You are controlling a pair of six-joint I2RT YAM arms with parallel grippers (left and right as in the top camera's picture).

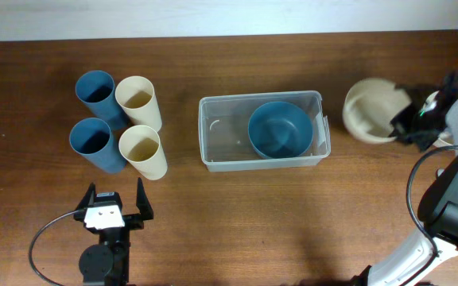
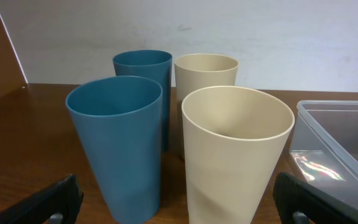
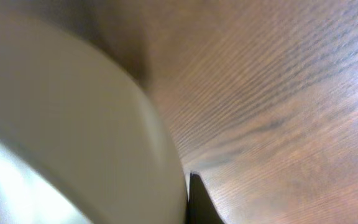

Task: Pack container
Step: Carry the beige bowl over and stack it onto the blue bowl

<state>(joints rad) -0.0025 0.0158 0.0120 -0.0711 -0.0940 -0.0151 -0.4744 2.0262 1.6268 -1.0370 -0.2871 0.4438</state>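
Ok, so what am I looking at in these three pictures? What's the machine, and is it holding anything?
Two robot arms at a wooden table. One picture looks down from above; the other two come from a camera on each wrist. At left stand two blue cups and two cream cups, which the left wrist sees close up. In the middle, a clear container holds a blue bowl. The left gripper is open and empty. The right gripper is shut on the rim of a cream bowl.
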